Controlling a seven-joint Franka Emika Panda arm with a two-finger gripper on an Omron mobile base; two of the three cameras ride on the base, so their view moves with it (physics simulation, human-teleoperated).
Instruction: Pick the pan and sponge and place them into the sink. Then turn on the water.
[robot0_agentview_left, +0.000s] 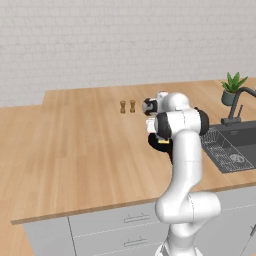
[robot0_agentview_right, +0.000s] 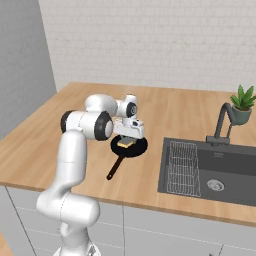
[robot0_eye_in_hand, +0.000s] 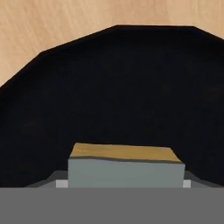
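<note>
Wooden counter (robot0_agentview_right: 75, 130), white brick wall (robot0_agentview_right: 150, 40)

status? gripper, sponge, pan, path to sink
Gripper low over sponge, jaws apart. Sponge lies in pan on counter. Sink dry, rack inside.

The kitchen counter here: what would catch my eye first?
The white arm bends over a black pan on the wooden counter, its gripper low over a yellow sponge lying in the pan. To the right sits a dark sink with a wire rack, a faucet and a potted plant behind it.
</note>
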